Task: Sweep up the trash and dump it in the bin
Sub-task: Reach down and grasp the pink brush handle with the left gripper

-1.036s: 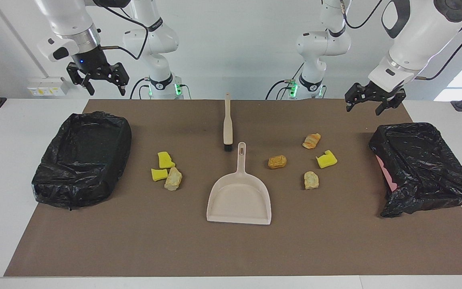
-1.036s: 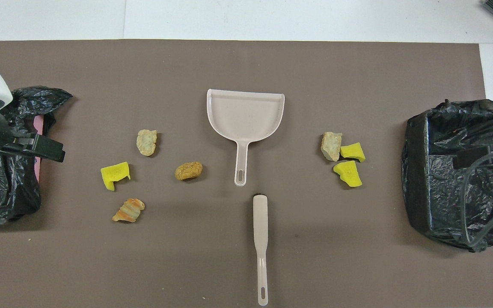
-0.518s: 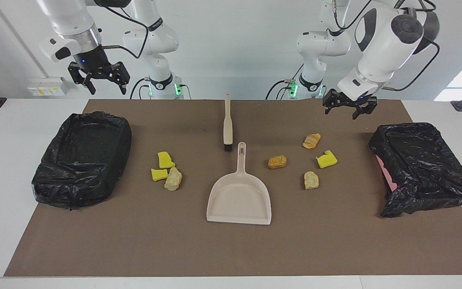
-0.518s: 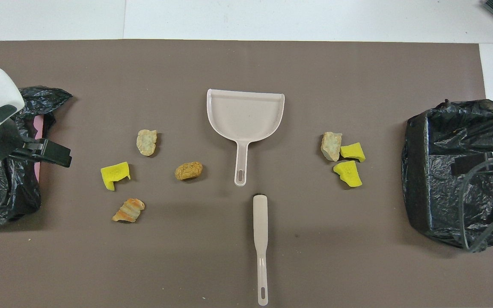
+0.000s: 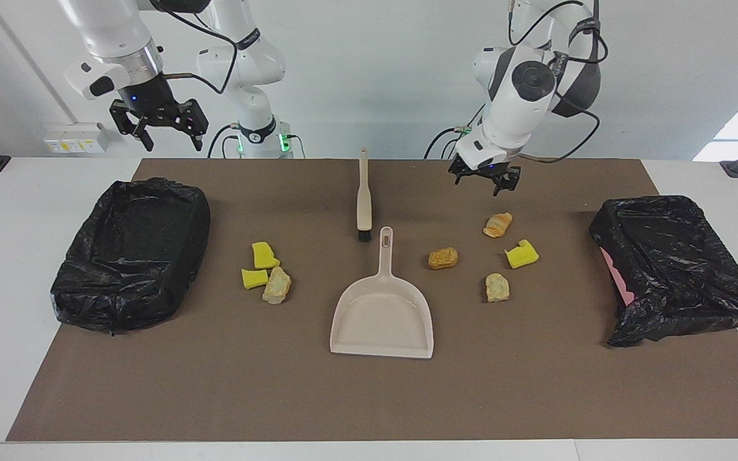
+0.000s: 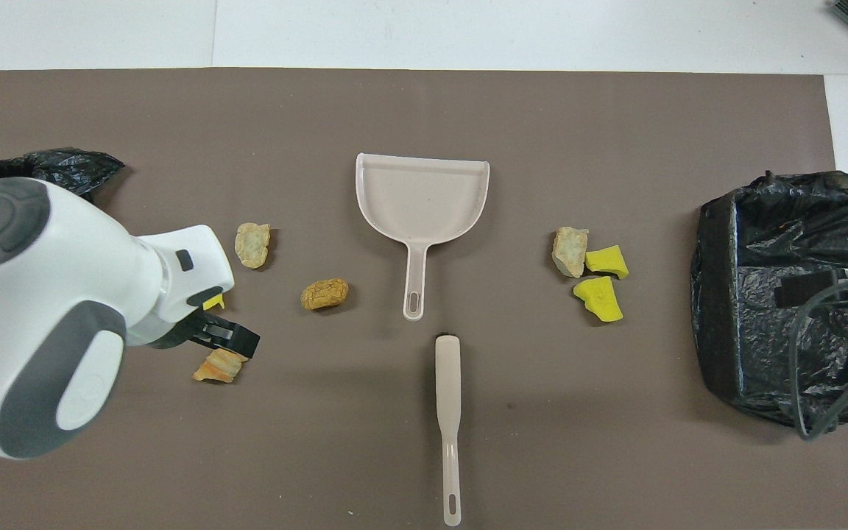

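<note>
Both claws stand wide open and hold nothing: left gripper (image 5: 483, 182) hangs over the brown mat (image 5: 369, 397) above a striped orange-tan bread lump (image 5: 498, 225); right gripper (image 5: 159, 131) waits above the black-bagged bin (image 5: 132, 256). Trash scraps lie on the mat either side of the beige plastic dustpan (image 5: 382, 317).

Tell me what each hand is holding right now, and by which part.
Nothing is held. The left hand hangs open in the air over the mat near the striped bread lump; the right hand hangs open above the bin at its end.
</note>
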{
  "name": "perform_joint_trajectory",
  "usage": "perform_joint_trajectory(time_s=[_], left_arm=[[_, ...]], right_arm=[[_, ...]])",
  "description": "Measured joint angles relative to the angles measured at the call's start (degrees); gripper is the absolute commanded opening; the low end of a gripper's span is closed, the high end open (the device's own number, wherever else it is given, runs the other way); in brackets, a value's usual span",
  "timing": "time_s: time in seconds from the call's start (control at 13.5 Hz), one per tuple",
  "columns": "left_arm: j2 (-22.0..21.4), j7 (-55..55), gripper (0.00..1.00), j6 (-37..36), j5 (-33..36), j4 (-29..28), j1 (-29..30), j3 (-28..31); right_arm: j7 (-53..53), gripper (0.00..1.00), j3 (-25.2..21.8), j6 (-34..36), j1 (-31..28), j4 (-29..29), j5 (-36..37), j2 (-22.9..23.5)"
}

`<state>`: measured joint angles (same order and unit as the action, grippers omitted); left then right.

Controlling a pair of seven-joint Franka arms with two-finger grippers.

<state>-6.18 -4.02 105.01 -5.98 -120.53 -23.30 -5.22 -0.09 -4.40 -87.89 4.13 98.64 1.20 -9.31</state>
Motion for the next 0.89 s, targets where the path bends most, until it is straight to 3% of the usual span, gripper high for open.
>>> perform_joint_trajectory(time_s=[0.44, 0.89], left_arm=[[2.0, -21.3, 1.00, 11.8, -3.2, -4.0, -18.0, -0.2], [8.3, -34.2, 1.00, 22.2, -3.7, -4.5, -27.9, -0.2]], right_arm=[[0.0, 1.00, 0.0, 0.0, 0.0, 1.6, 0.0, -0.8], [-0.1, 1.00, 0.0, 0.0, 0.2, 2.3, 0.0, -1.3]])
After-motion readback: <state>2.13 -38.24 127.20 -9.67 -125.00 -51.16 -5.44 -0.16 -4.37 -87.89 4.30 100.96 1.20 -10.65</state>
